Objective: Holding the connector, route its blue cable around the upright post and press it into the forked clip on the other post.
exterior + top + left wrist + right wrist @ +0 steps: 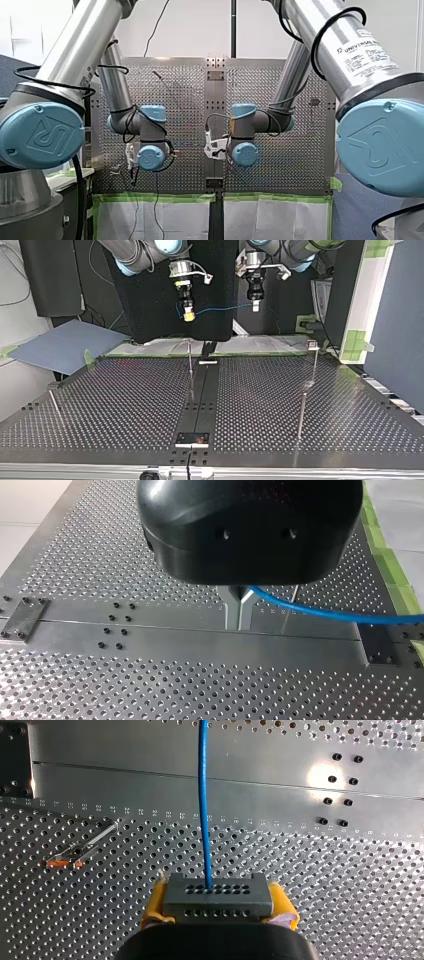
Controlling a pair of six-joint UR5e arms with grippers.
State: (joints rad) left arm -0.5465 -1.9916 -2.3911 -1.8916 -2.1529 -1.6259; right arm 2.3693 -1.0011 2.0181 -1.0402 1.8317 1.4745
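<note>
- My right end effector (218, 909) is closed on the connector (217, 895). One of its yellow pads (154, 906) presses against each end of the grey block, whose face with two rows of small holes points away from the wrist.
- The blue cable (203, 795) leaves one hole in the upper row and runs straight ahead over the surface.
- My left end effector (239, 611) has its metal fingers (231, 611) brought together, with only a hairline gap at the tips. The blue cable is pinched where the fingers meet the black body, and from there it trails off to one side.
- In the top view, my right end effector (188, 315) is at the left and my left end effector (255, 306) at the right. Both hang well above the far edge of the surface (125, 405).
- The blue cable (225, 308) spans the gap between them in a shallow line, in the air and clear of every post.
- A thin upright post (190, 365) stands beside the dark centre strip (205, 390), below my right end effector.
- A taller post (314, 365) stands at the view's right and carries a small head (312, 344). I cannot tell whether that head is forked.
- A third post (302, 412) stands nearer the camera.
</note>
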